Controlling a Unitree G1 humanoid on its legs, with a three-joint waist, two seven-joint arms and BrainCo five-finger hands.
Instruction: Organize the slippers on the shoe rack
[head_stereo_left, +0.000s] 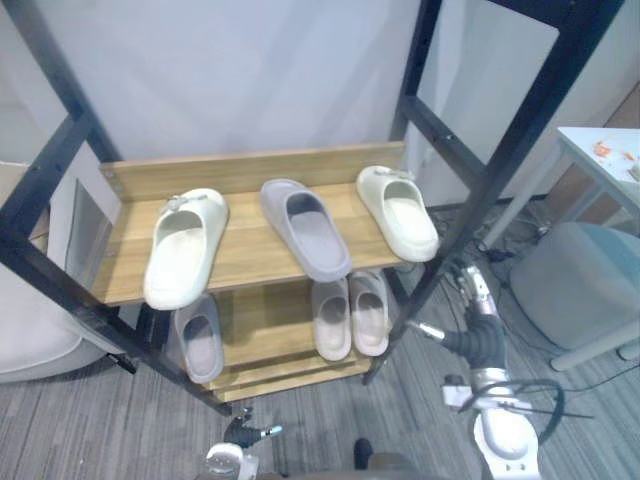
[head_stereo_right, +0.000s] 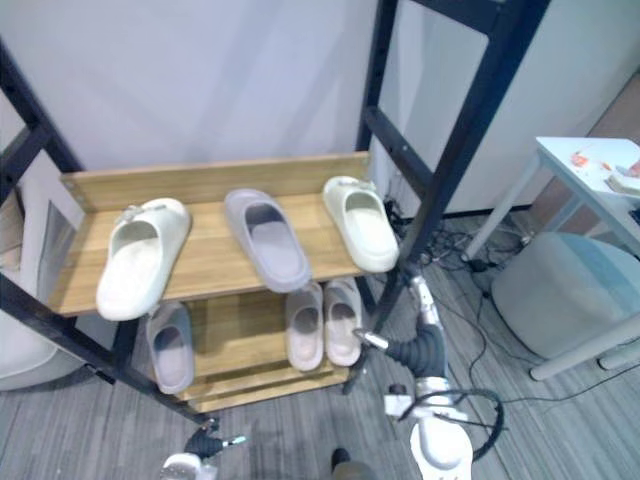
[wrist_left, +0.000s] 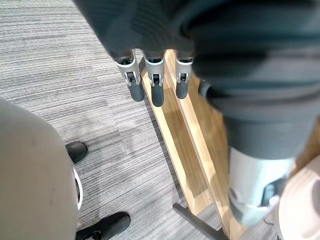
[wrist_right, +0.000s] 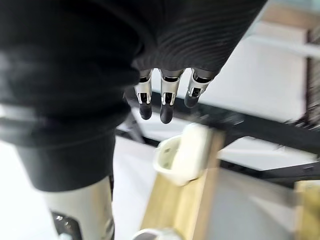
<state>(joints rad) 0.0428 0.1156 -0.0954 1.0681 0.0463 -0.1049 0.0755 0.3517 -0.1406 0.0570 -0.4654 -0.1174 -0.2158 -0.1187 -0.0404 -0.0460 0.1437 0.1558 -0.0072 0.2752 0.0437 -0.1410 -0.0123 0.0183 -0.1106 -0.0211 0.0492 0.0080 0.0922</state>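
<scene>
On the shoe rack's (head_stereo_left: 250, 175) upper wooden shelf lie three slippers: a cream slipper (head_stereo_left: 185, 245) at the left, a grey slipper (head_stereo_left: 305, 228) in the middle and a second cream slipper (head_stereo_left: 397, 210) at the right. The lower shelf holds one grey slipper (head_stereo_left: 200, 338) at the left and a pale pair (head_stereo_left: 350, 315) at the right. My right hand (head_stereo_left: 470, 285) hangs by the rack's front right post, fingers (wrist_right: 167, 102) straight and empty, just short of the right cream slipper (wrist_right: 182, 152). My left hand (head_stereo_left: 240, 440) is low before the rack, fingers (wrist_left: 156, 85) straight, holding nothing.
The rack's black frame posts (head_stereo_left: 500, 150) rise on both sides. A white table (head_stereo_left: 600, 150) and a grey round pouffe (head_stereo_left: 575, 280) stand at the right, with cables on the floor behind. A pale seat (head_stereo_left: 30, 330) is at the left. Grey carpet lies before the rack.
</scene>
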